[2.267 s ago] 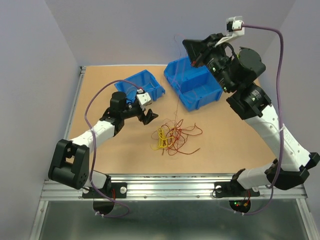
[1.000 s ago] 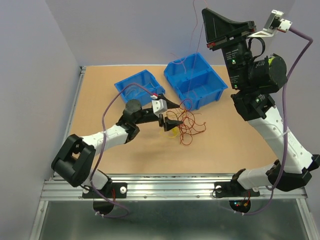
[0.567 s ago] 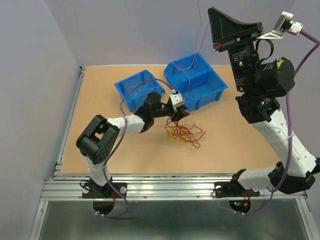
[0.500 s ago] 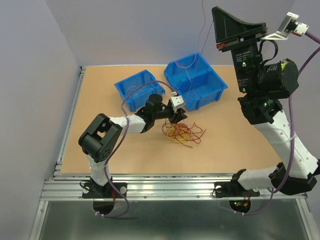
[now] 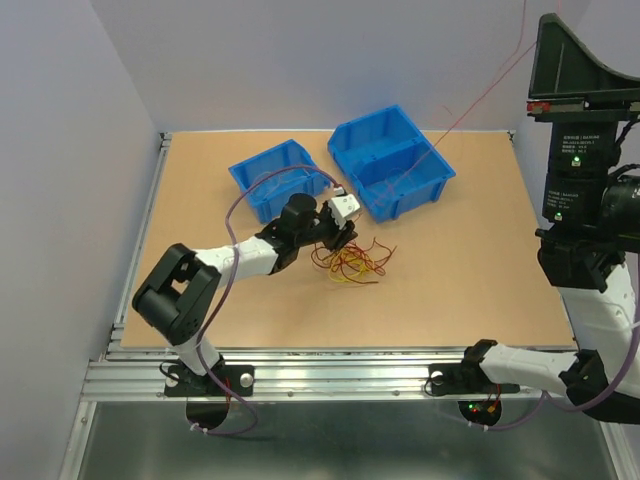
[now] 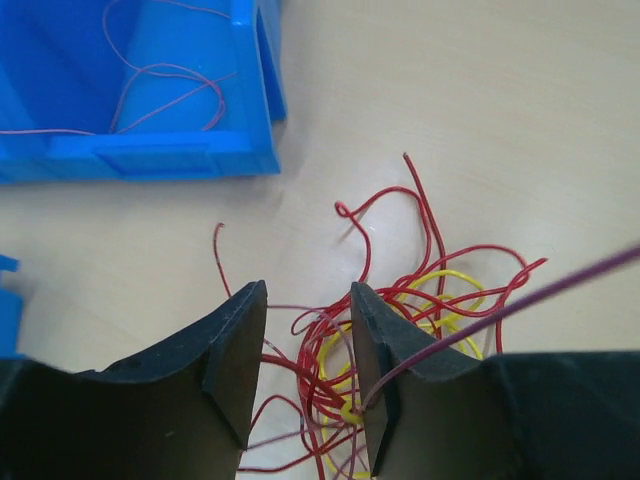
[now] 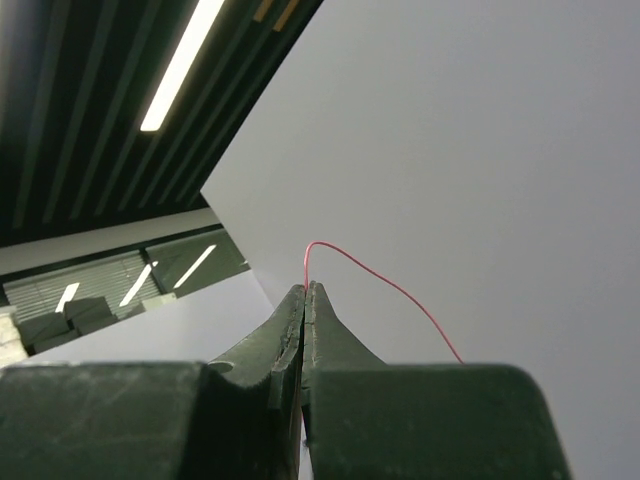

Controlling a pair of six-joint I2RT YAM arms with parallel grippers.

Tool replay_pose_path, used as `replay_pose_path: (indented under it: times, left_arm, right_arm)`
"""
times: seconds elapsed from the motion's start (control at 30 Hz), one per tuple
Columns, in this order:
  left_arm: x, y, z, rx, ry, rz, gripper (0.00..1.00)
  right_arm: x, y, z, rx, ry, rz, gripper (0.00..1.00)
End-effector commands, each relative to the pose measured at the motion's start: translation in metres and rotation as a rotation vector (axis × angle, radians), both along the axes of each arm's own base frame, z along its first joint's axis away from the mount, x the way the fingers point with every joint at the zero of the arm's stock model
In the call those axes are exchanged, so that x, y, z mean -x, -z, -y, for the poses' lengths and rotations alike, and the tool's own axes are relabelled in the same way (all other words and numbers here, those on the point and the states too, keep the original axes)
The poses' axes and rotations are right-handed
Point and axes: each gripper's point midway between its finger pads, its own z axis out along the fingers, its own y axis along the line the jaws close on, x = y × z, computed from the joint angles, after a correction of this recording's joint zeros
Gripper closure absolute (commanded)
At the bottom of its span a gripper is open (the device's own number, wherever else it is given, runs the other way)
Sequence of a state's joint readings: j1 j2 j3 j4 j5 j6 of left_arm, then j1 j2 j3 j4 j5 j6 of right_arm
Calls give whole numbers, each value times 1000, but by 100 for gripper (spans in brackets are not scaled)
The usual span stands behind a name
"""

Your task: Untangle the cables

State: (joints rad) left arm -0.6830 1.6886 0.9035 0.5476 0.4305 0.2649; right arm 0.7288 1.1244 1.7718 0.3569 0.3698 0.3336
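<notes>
The cables [image 5: 352,262] lie in a loose tangle of red, dark red and yellow wires on the tan table, in front of the bins. In the left wrist view the tangle [image 6: 420,300] spreads between and beyond my fingers. My left gripper [image 5: 336,236] [image 6: 305,370] is open, low over the tangle's back edge, with strands between its jaws. A dark red strand [image 6: 510,308] runs taut past the right finger. My right gripper [image 5: 545,20] [image 7: 305,290] is raised high at the right and shut on a thin red wire [image 7: 390,288]. That wire [image 5: 470,105] slants down towards the bins.
A small blue bin [image 5: 262,185] and a larger divided blue bin [image 5: 400,195] stand at the back of the table. In the left wrist view a bin [image 6: 150,160] holds a thin red wire [image 6: 165,85]. Grey walls close the left and back sides.
My right arm has swung right and higher, drawing the thin red wire out at a slant. My left gripper has stayed low at the tangle, which has shifted slightly.
</notes>
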Motion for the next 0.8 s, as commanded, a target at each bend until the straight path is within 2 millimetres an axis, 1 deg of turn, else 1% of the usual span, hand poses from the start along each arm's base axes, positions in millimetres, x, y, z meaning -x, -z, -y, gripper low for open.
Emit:
replay_pose_path:
  times: [0.0, 0.03, 0.07, 0.1, 0.13, 0.17, 0.2, 0.23, 0.27, 0.3, 0.33, 0.37, 0.4, 0.43, 0.47, 0.5, 0.53, 0.57, 0.6, 0.63, 0.7, 0.73, 0.77]
  left_arm:
    - [-4, -54, -17, 52, -56, 148, 49]
    - [-8, -57, -21, 51, -77, 157, 50]
    - [-8, -67, -25, 61, -92, 173, 50]
    - [-12, -72, -32, 68, -111, 179, 50]
    - [-11, -83, -37, 91, -112, 189, 50]
    - [-10, -87, -40, 105, -104, 194, 51]
    - [-4, -91, -40, 125, -60, 192, 53]
    - [-6, -101, -48, 143, -63, 204, 55]
    - [-4, -103, -51, 155, -55, 196, 60]
    - [-1, -105, -52, 166, -37, 193, 63]
    - [1, -108, -53, 174, -28, 198, 67]
    - [1, -109, -56, 179, -23, 199, 74]
    - [3, -108, -55, 179, -4, 198, 78]
    - [8, -108, -52, 184, 29, 192, 83]
    - [9, -106, -50, 185, 45, 187, 91]
    - [10, -105, -49, 183, 56, 181, 95]
    - [10, -103, -48, 181, 56, 177, 99]
    - [8, -104, -50, 178, 50, 176, 100]
    - [7, -105, -50, 176, 46, 181, 100]
    - [7, -107, -52, 179, 45, 185, 100]
    - [7, -112, -55, 189, 52, 190, 100]
    - [9, -117, -56, 195, 53, 200, 100]
    - [10, -119, -57, 198, 55, 203, 100]
  right_arm:
    - [-8, 11, 10, -14, 86, -27, 99]
    - [-12, 16, 8, -4, 93, -38, 99]
    - [-12, 19, 10, 1, 106, -46, 99]
    - [-22, 34, 3, 27, 114, -78, 99]
    - [-25, 41, 5, 25, 128, -102, 100]
    - [-26, 50, 8, 27, 135, -124, 99]
    - [-38, 74, 0, 61, 144, -175, 99]
    - [-47, 93, 1, 64, 169, -233, 100]
    - [-43, 102, 9, 41, 166, -254, 99]
    - [-58, 139, 4, 65, 196, -336, 99]
    - [-59, 152, 3, 77, 191, -356, 99]
    - [-61, 167, 7, 72, 205, -396, 100]
    - [-54, 177, 15, 62, 209, -407, 100]
    - [-53, 188, 19, 64, 217, -427, 99]
    - [-59, 217, 17, 90, 235, -473, 99]
    - [-45, 218, 34, 52, 245, -463, 99]
    - [-48, 244, 35, 76, 265, -501, 99]
    - [-43, 253, 43, 64, 277, -509, 99]
    - [-28, 255, 59, 25, 278, -492, 100]
    - [-32, 289, 59, 36, 296, -537, 99]
    - [-29, 316, 65, 30, 304, -560, 99]
    - [-21, 322, 73, 10, 304, -549, 100]
    - [-22, 333, 73, 23, 309, -557, 99]
